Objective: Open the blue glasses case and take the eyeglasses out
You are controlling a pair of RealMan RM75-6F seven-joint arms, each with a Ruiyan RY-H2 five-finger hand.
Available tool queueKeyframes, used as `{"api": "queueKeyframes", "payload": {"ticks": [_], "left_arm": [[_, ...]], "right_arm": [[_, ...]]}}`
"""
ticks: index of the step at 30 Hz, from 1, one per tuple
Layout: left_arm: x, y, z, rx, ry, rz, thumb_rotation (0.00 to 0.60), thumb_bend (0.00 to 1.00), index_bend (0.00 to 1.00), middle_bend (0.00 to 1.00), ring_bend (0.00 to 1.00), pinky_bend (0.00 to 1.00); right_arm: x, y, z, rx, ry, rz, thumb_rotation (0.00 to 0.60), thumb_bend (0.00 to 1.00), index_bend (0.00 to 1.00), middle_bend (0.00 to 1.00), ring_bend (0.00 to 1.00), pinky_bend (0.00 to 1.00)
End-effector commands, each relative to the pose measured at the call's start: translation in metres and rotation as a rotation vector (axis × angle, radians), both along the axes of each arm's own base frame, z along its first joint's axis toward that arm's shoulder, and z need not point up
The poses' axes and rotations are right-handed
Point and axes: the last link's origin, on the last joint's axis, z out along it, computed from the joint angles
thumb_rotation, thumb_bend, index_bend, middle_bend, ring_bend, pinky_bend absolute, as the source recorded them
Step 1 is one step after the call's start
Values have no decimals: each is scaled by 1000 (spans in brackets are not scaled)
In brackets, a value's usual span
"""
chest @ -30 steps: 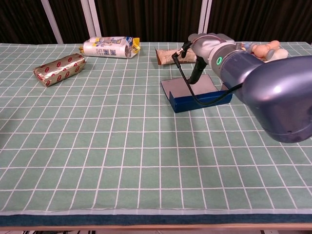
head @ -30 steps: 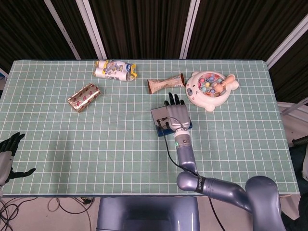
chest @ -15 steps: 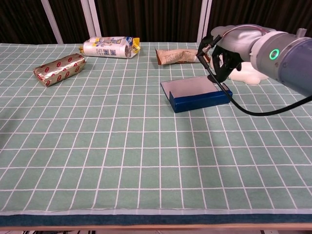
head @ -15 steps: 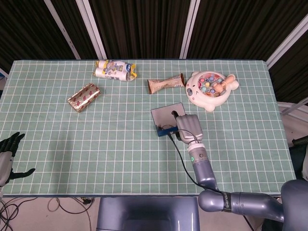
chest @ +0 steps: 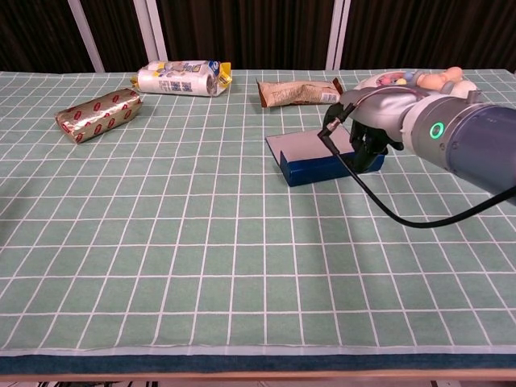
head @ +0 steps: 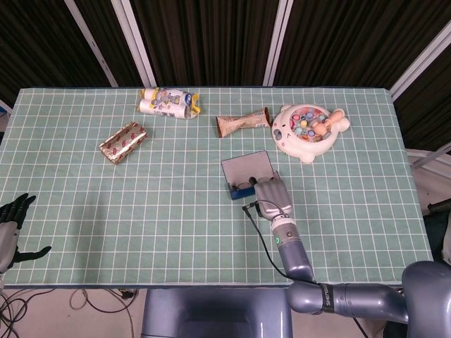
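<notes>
We take this for a robot test bench in a lab or studio rather than a home. A table (head: 84, 232) wears a green cloth ruled in a white grid, and black curtains (head: 204, 35) with pale metal uprights (head: 137, 42) close off the back. Loose cables (head: 42, 304) trail on the floor below the near edge, and odd props, snack packets (head: 168, 103) and a toy (head: 308, 129), lie scattered.

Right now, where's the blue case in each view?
Head view: case just right of centre, right robot hand at its near right corner.
Chest view: case right of centre, upper half, same robot hand over its right end.
Shared landmark: brown wrapper just behind the case.
</notes>
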Motion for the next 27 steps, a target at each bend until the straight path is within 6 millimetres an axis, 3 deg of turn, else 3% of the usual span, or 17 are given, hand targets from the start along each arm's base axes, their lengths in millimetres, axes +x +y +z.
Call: {"api": "queueKeyframes", "payload": {"ticks": [1, 27], "left_arm": [[0, 0, 0, 0, -3, 2, 600, 63, 0, 0, 0, 0], [1, 0, -2, -8, 4, 3, 600, 63, 0, 0, 0, 0]], "right_arm": [[-3, -7, -4, -12, 1, -30, 600, 538, 232, 779, 749, 768], [-41, -19, -3, -26, 50, -169, 600, 539, 232, 780, 749, 768]]}}
